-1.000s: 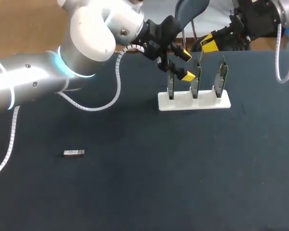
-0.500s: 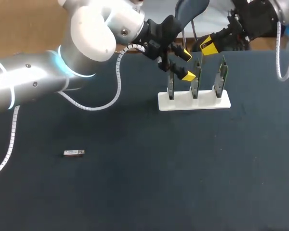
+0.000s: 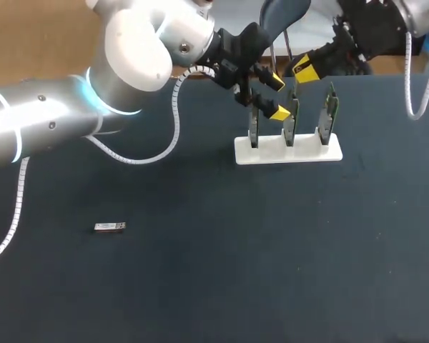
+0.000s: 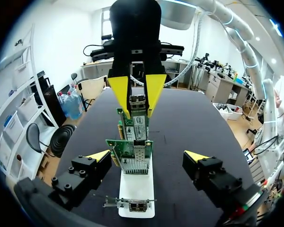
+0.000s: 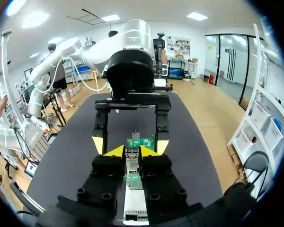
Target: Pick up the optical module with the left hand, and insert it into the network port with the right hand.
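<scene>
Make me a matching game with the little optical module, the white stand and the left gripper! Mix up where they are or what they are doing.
Things:
1. optical module
2. white stand
3. left gripper

Places and states:
A. holds three green cards upright
B. open, right by the cards
C. lies alone on the dark table, far from the stand

Pairs: 1-C, 2-A, 3-B
</scene>
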Controlling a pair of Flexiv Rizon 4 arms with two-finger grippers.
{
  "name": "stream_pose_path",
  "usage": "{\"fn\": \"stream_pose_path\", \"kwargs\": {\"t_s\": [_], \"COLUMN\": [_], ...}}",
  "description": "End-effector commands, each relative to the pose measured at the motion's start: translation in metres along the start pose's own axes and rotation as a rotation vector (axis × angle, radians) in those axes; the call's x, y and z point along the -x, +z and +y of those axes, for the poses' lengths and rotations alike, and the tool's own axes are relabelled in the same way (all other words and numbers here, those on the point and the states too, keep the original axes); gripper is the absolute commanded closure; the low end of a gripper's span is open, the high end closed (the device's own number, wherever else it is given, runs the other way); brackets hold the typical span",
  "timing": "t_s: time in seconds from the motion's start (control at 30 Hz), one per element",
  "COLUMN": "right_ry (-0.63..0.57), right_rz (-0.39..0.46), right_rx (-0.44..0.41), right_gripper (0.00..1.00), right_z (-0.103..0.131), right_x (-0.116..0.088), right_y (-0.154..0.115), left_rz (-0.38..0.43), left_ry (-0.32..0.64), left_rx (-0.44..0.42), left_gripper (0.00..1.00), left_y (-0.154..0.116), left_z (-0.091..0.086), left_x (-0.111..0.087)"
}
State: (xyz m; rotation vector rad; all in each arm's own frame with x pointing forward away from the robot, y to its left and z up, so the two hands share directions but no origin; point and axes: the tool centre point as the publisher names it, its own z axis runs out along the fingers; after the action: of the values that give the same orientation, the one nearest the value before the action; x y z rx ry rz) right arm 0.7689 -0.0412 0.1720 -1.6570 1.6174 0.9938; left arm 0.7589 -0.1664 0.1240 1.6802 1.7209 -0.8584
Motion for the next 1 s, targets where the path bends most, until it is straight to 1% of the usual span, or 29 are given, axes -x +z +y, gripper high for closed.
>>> {"fn": "stream_pose_path", "kwargs": {"t_s": [0.03,0.27,0.7,1.0], "right_ry": [0.000,-0.001,0.009,-0.011], "right_rz": [0.000,0.019,0.021,0.005], "right_rx": [0.006,-0.009,-0.023,-0.040], "right_gripper": [1.00,1.00,1.00,1.00], "right_z": [-0.0020,-0.0044,-0.0062,-0.0035], "right_x": [0.0006,0.0007,-0.0011,0.0064], "right_y": [0.0031,0.0065,0.0098,0.0031], "left_rz": [0.004,0.004,0.004,0.004], "left_ry": [-0.001,-0.001,-0.001,-0.001], "left_rx": [0.000,0.000,0.000,0.000], "left_gripper": [0.00,0.00,0.00,0.00], "left_y": [0.0003,0.0003,0.0003,0.0003], "left_z": [0.0003,0.0003,0.0003,0.0003], "left_x": [0.0007,0.0007,0.0007,0.0007]}}
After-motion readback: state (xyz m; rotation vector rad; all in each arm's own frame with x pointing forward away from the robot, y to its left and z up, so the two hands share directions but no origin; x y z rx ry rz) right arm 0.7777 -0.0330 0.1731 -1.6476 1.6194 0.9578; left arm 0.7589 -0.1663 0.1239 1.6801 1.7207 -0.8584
